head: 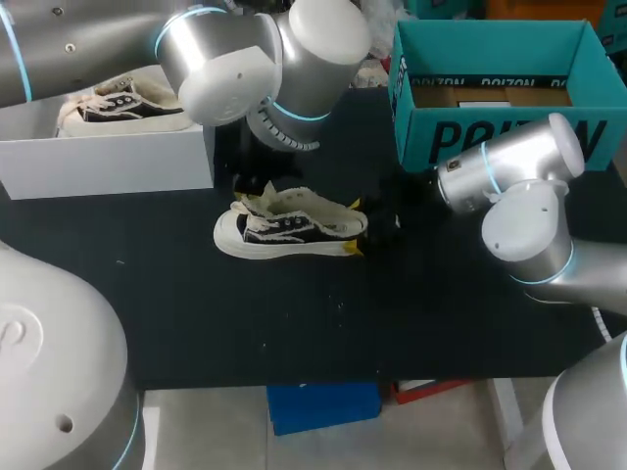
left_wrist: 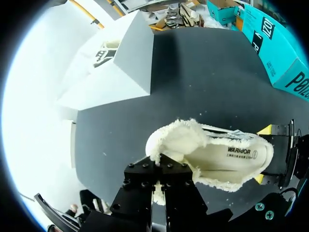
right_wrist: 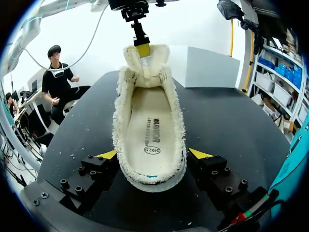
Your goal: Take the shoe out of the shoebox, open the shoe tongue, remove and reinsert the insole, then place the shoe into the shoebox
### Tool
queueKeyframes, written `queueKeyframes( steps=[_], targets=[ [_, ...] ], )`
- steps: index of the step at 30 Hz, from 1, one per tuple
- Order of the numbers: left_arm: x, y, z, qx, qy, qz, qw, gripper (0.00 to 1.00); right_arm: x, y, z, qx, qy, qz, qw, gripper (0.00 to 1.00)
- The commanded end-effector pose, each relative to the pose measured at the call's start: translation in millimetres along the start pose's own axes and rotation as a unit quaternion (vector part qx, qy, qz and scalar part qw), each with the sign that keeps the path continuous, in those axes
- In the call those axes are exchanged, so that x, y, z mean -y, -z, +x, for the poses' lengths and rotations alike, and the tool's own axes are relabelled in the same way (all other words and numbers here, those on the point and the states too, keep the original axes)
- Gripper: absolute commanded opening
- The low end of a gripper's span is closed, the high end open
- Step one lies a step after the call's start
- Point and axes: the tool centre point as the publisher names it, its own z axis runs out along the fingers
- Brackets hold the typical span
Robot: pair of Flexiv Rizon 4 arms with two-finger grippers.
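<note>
A black-and-cream shoe [head: 289,227] with a fleecy lining lies on its sole in the middle of the black table [head: 196,313]. My left gripper [left_wrist: 159,166] is at the shoe's front, shut on the fleecy tongue [left_wrist: 179,140] and holding it up. In the right wrist view the tongue [right_wrist: 145,60] stands raised off the shoe opening. My right gripper [right_wrist: 152,154] straddles the heel, a yellow-tipped finger [right_wrist: 107,154] pressed against each side. The cream insole [right_wrist: 149,130] lies flat inside the shoe. The white shoebox [head: 108,162] stands at the back left.
A second shoe [head: 122,103] lies in the white shoebox. A teal cardboard box [head: 500,127] stands at the back right, close behind my right arm. Bare table stretches in front of the shoe toward the near edge.
</note>
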Motion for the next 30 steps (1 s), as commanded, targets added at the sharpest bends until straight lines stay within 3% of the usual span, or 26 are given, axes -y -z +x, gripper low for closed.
queueKeyframes(
  steps=[1,3,5,21,30],
  targets=[
    [-2.9,-7.4,-8.3,-0.005,0.003,-0.006,1.000,0.28,1.2,-0.1,-0.1,0.001,-0.001,0.002,1.000,0.00],
    [-3.6,-10.0,-10.9,-0.003,0.005,-0.010,1.000,0.32,1.2,-0.1,-0.1,0.001,-0.001,0.002,1.000,0.00],
    [-4.7,-12.1,-13.7,0.000,0.008,-0.014,1.000,0.46,1.2,-0.1,-0.1,0.001,-0.001,0.002,1.000,0.00],
    [-8.8,-18.4,-22.8,0.015,0.013,-0.022,1.000,0.41,1.2,-0.1,-0.1,0.001,-0.001,0.002,1.000,0.00],
    [-13.5,-29.9,-30.8,0.030,0.018,-0.038,0.999,0.44,1.2,-0.1,-0.1,0.001,-0.001,0.002,1.000,0.00]
  ],
)
